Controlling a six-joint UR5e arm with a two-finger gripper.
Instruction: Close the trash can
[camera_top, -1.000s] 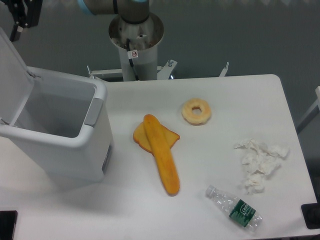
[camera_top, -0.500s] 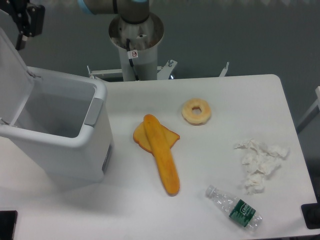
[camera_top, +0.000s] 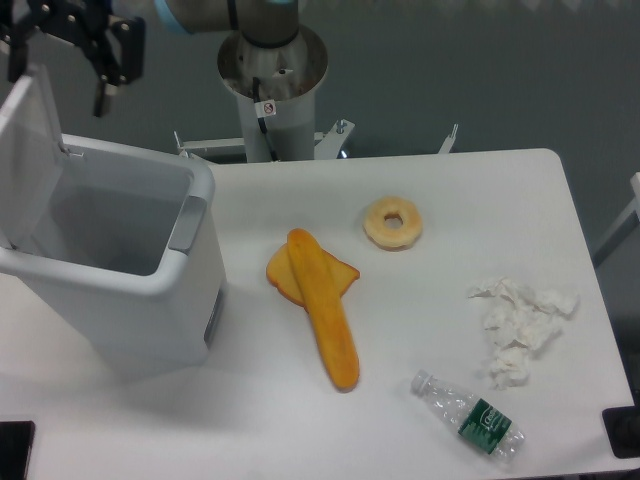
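The trash can (camera_top: 120, 270) stands at the left edge of the white surface (camera_top: 420, 400), its hinged lid (camera_top: 28, 150) raised upright on the far left side. The hand (camera_top: 57, 75) hangs just above the lid's top edge, fingers spread apart with that edge between them.

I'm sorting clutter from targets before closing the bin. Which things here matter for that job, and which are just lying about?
Belongs to the job:
trash can, lid standing open
tool, open, above the lid

Just lying about:
doughnut
long orange bread
toast slice beneath it
crumpled tissue
plastic bottle, on its side
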